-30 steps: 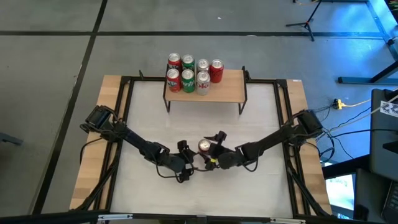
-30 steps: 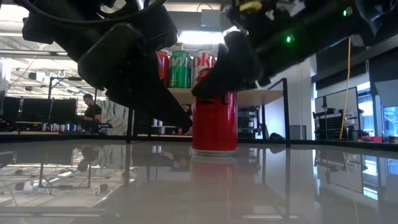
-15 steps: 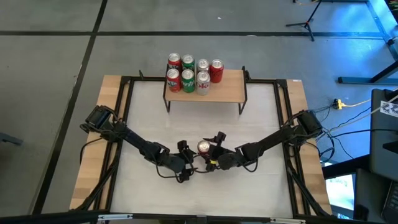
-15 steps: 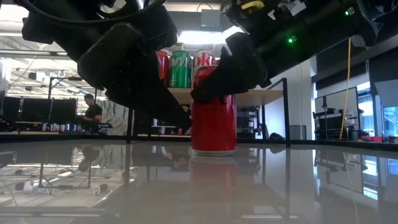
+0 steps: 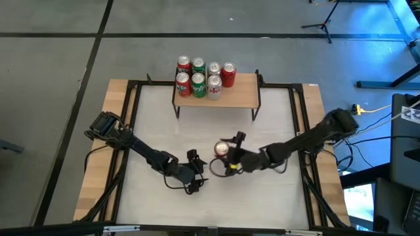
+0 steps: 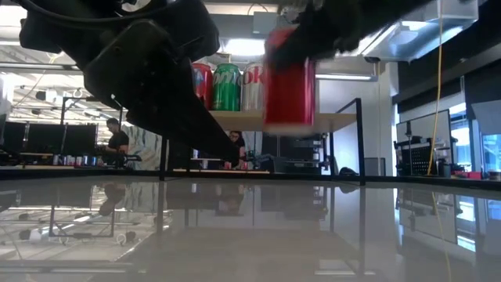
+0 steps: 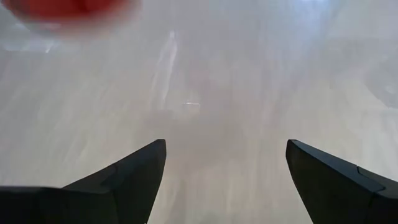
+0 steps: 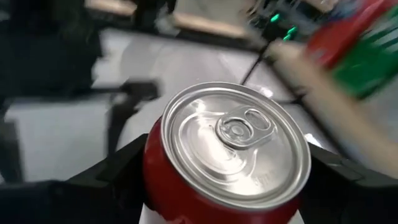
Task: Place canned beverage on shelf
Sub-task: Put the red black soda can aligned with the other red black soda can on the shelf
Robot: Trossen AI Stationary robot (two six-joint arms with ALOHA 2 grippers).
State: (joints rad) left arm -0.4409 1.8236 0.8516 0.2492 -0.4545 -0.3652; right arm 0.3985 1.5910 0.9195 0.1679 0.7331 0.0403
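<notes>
A red can (image 5: 221, 148) hangs above the table's middle, with my right gripper (image 5: 228, 153) shut on it; the low view shows the can (image 6: 290, 74) well clear of the tabletop. Its silver top (image 8: 236, 143) fills the right wrist view. My left gripper (image 5: 199, 172) stands open just left of the can, low over the table, with nothing between its fingers (image 7: 226, 162). The shelf (image 5: 239, 97) stands at the table's far edge, with several red, green and silver cans (image 5: 199, 78) upright on its left part. My right gripper pinches the can's side wall just below the rim (image 8: 155, 155) between its two fingers (image 8: 115, 171), one on each side. The fingers come from the table's right, slanting slightly down. The can is upright and lifted clear of the table.
Black frame rails (image 5: 134, 111) run along the tabletop's edges. The shelf's right part (image 5: 244, 92) is bare board. In the low view the left arm (image 6: 149, 70) fills the upper left. A person (image 6: 116, 141) sits far off in the room behind.
My right gripper has risen with the red can, which stood on the table half a second ago and now hangs clear above it, still upright.
</notes>
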